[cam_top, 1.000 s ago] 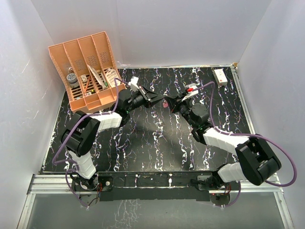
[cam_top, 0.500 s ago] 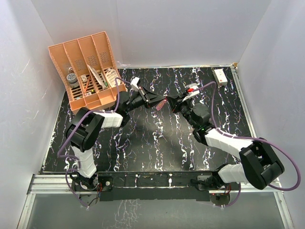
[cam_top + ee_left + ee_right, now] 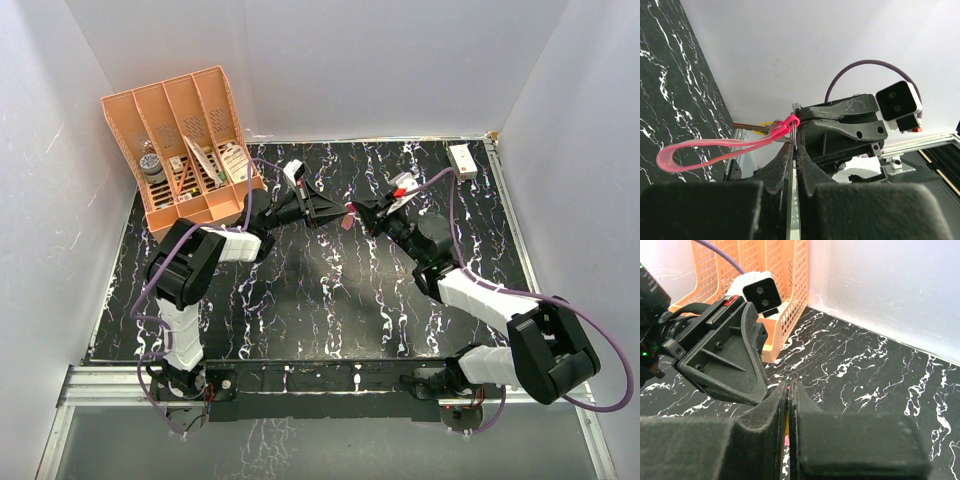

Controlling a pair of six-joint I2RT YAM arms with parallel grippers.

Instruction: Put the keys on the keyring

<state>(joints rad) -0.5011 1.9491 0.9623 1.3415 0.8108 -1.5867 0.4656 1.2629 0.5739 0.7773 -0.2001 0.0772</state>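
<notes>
Gripping the keyring [image 3: 747, 146] with the left pincer [image 3: 794, 146], fingers pressed together on the thin dark ring [image 3: 796, 136], with the pink strap [image 3: 695, 150] drooping in a loop to the left of the tips. Meeting it tip to tip with the right pincer [image 3: 789, 386], also pressed together. Between those fingers only a yellow sliver, most probably the key [image 3: 747, 128], with a gold blade poking out just behind the strap knot. All held in the air, above the desk [image 3: 330, 290].

To be treated as very light. Strap soft and floppy, no help for aiming. Ring and key hard, smooth and thin, likely to slip or twist. Better to pinch the key on its flat head, leaving the hole free, and to grip the ring on the wire itself, away from where the key must enter.
</notes>
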